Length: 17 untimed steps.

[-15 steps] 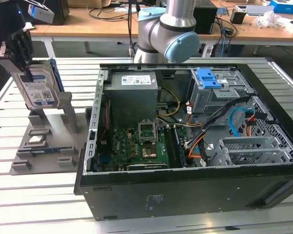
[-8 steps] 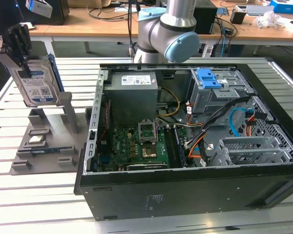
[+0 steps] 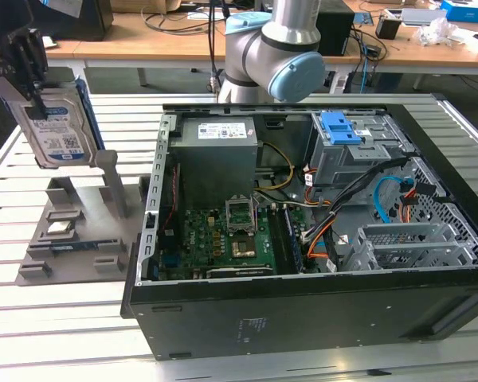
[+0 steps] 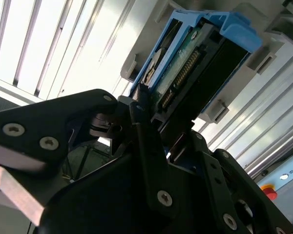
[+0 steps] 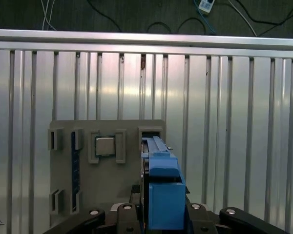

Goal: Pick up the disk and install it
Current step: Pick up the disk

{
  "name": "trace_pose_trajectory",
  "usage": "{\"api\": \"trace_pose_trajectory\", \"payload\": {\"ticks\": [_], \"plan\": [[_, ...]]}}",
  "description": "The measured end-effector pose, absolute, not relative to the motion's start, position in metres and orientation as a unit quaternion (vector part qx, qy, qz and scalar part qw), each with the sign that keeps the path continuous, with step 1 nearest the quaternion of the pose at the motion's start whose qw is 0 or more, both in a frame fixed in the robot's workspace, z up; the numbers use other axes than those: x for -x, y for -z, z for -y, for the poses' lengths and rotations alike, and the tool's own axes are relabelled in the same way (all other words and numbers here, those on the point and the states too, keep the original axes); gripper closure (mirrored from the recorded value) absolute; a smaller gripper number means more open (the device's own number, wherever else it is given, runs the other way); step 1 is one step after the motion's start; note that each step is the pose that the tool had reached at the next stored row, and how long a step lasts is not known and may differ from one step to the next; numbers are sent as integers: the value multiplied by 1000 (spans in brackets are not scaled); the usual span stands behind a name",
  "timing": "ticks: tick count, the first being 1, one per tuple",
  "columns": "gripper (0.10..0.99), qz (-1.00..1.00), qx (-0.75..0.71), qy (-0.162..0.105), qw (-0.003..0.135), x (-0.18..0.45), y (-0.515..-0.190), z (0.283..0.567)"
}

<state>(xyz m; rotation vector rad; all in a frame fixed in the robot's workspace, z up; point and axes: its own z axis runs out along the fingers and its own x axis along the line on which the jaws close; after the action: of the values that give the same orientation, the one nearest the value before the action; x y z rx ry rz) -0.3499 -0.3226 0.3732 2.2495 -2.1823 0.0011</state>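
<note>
The gripper (image 3: 32, 95) clasped the disk (image 3: 57, 131) above its holder (image 3: 72, 239), at the exterior view's left. Pickup looked done; installing would need a steady carry to the case (image 3: 303, 318).

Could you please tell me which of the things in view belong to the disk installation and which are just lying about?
Job in hand:
- the disk, held raised by the gripper
- the open computer case, probably where it goes

Lying about:
- the processor chip, sitting on the grey holder
- the power supply, already inside the case
</note>
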Motion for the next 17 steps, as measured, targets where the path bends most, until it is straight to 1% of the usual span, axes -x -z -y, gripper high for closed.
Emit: {"api": "trace_pose_trajectory", "payload": {"ticks": [17], "plan": [[718,696,-718,0,4,350,-402,323]]}}
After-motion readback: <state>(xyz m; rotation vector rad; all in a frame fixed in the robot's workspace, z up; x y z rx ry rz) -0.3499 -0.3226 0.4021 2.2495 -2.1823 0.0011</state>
